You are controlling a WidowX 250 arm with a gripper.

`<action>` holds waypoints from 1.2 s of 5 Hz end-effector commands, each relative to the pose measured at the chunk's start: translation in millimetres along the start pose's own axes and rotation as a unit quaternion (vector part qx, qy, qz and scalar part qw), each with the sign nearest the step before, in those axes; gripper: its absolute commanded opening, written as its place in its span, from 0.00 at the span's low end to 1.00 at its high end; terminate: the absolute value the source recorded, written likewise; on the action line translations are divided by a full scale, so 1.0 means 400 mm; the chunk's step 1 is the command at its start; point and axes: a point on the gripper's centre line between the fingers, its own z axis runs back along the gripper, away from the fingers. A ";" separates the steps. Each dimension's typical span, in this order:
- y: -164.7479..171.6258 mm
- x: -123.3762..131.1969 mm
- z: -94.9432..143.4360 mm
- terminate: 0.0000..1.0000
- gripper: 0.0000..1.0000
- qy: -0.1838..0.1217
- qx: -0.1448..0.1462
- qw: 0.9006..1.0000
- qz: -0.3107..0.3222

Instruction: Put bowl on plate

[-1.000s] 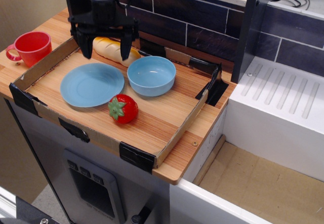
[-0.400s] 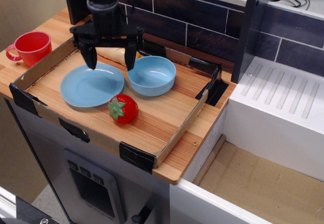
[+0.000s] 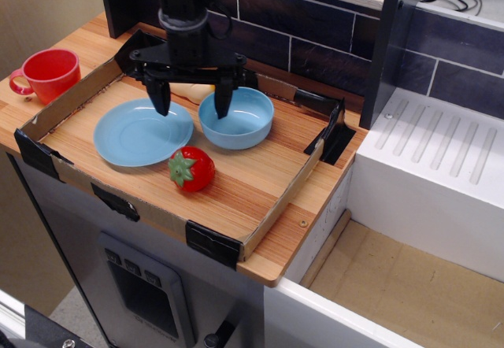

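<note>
The light blue bowl (image 3: 240, 121) stands upright in the cardboard tray, just right of the flat light blue plate (image 3: 140, 134). The two nearly touch. My black gripper (image 3: 193, 100) hangs open above the gap between them. Its left finger is over the plate's right rim. Its right finger (image 3: 224, 100) reaches down over the bowl's left part, inside its rim. It holds nothing. The bowl is empty.
A red toy strawberry (image 3: 191, 168) lies in front of plate and bowl. A bread roll (image 3: 193, 90) lies behind them, mostly hidden by the gripper. The cardboard tray wall (image 3: 55, 109) rings the area. A red cup (image 3: 47, 73) stands outside, left. A white dish rack (image 3: 441, 159) is right.
My gripper has moved right and down, from over the bread roll and the plate's back edge to over the bowl's left rim. It stays open. Nothing else moved.
</note>
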 end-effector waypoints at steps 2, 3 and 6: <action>-0.024 0.009 -0.009 0.00 0.00 -0.016 -0.005 1.000 0.003; -0.031 0.008 -0.007 0.00 0.00 -0.013 -0.026 1.000 0.006; 0.024 0.042 0.120 0.00 0.00 -0.023 -0.061 0.997 0.038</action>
